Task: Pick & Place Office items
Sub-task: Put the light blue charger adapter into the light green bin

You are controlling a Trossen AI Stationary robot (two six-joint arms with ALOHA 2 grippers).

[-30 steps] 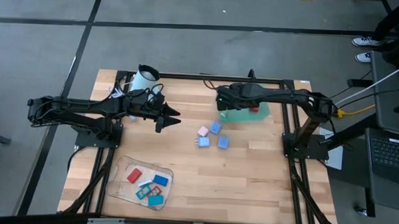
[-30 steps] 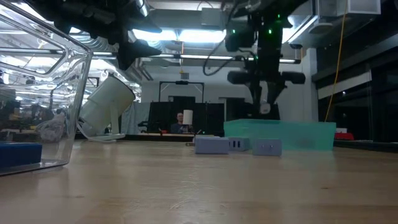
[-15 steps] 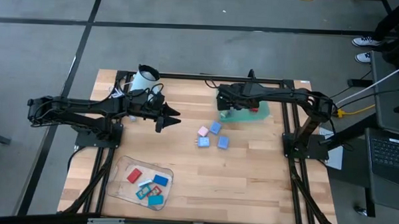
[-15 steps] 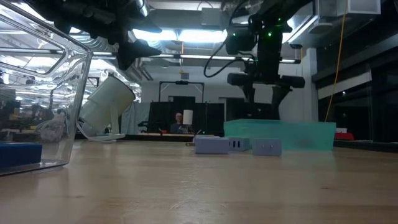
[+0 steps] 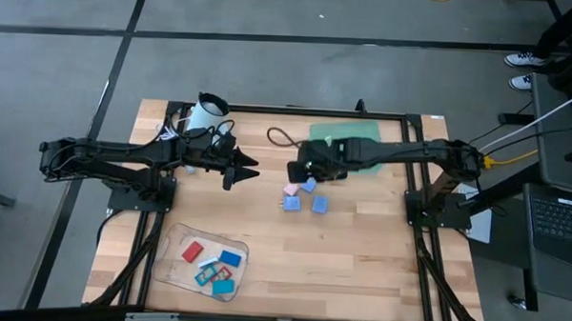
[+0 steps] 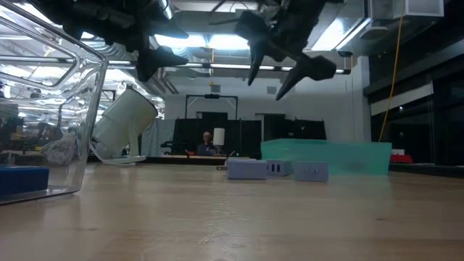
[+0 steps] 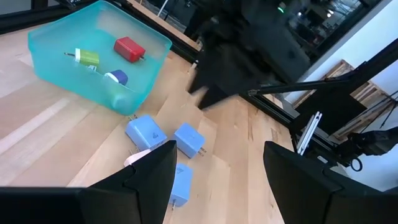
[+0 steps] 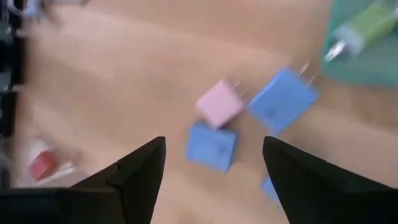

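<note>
While empty, right pincer (image 5: 295, 172) hovers spread above blocks (image 5: 304, 192).

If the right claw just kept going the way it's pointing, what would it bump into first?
Probably the pink block or the blue block beside it: the right gripper, jaws open and empty, aims down at that cluster. Depth is unclear, so which comes first is uncertain.

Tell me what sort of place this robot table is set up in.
Probably a robotics lab or workshop. A wooden table in a metal frame stands on bare concrete floor, the low view shows ceiling strip lights and a dark open room behind, and a laptop sits beside it.
</note>
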